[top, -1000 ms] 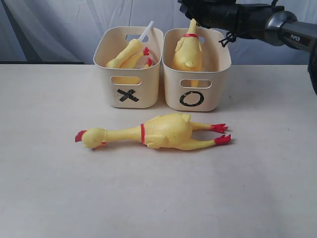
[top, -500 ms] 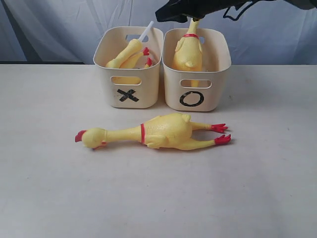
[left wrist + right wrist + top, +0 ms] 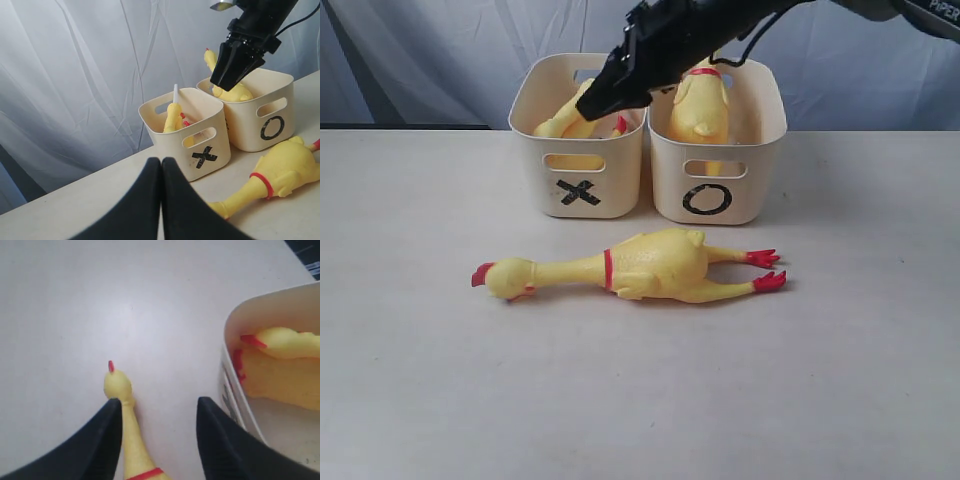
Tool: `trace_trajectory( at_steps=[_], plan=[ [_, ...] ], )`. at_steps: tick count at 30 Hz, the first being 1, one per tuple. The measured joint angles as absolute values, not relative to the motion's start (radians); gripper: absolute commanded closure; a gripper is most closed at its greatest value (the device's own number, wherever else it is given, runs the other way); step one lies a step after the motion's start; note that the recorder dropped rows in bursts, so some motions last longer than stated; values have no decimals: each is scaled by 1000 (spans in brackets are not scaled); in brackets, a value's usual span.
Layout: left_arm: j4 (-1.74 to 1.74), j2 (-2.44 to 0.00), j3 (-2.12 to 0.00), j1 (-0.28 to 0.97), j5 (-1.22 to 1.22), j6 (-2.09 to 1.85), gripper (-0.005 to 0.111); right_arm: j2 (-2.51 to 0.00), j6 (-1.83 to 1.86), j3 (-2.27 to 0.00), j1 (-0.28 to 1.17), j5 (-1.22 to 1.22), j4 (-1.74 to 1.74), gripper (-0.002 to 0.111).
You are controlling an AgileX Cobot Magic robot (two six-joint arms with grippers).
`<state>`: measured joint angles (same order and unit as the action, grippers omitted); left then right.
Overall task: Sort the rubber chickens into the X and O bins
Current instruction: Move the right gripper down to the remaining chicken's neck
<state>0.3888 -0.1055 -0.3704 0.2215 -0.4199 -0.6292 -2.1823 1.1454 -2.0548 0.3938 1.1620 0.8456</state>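
- Right claw (image 3: 603, 100): partly open, nothing between its two black fingers (image 3: 102, 440).
- Up in the air by the top of the X bin (image 3: 620, 190), touching nothing.
- Seen from its own camera, far below and between the fingers: the head end of the big rubber chicken (image 3: 119, 386).
- Left claw (image 3: 161, 195): shut tight, both black fingers pressed together, nothing held.
- High up and well apart from the bins and all the chickens.
- X bin and O bin (image 3: 755, 170): cream tubs with slot handles, side by side at the back of the worktop (image 3: 440, 380), just beside each other.
- X bin on the left in the exterior view, O bin on the right.
- Inside the X bin: yellow chicken parts with red feet (image 3: 570, 115), poking up past the rim. One chicken or two, cannot tell.
- Also in the X bin: a thin white stick (image 3: 175, 93), standing up above the rim.
- Inside the O bin: one rubber chicken (image 3: 700, 110), standing up with a red band at the neck. Head hidden behind the black arm.
- Big rubber chicken (image 3: 645, 265): not in any bin.
- Flat on the worktop in front of both bins, near them but not touching.
- Red comb to the left in the exterior view, red feet to the right, red band around the neck.
- Behind it all: a pale cloth curtain (image 3: 420, 60).
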Motion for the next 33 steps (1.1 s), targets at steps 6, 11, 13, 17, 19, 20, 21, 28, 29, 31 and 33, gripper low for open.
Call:
trace_trajectory(
  at_steps=[6, 11, 13, 17, 19, 20, 21, 28, 29, 31, 33],
  plan=[
    [389, -106, -370, 222, -418, -629, 107, -2182, 1153, -2055, 481, 1169, 709, 63],
    [389, -106, -370, 222, -416, -629, 107, -2182, 1153, -2055, 544, 1171, 632, 63],
    [389, -106, -370, 222, -416, -629, 107, -2182, 1153, -2055, 569, 1171, 612, 63],
    [391, -106, -370, 222, -416, -629, 107, -2194, 1153, -2055, 604, 1163, 569, 63],
    [393, -106, -370, 222, -416, -629, 107, -2207, 1153, -2055, 614, 1162, 540, 63],
    [395, -106, -370, 222, -416, -629, 107, -2212, 1153, -2055, 622, 1159, 525, 63],
    [395, -106, -370, 222, -416, -629, 107, -2221, 1152, -2055, 627, 1159, 507, 63],
    [395, -106, -370, 222, -416, -629, 107, -2294, 1129, -2055, 665, 1128, 426, 63],
    [395, -106, -370, 222, -416, -629, 107, -2305, 1122, -2055, 672, 1114, 410, 63],
    [395, -106, -370, 222, -416, -629, 107, -2323, 1111, -2055, 681, 1096, 382, 63],
    [395, -106, -370, 222, -416, -629, 107, -2339, 1102, -2055, 692, 1082, 362, 63]
  ],
)
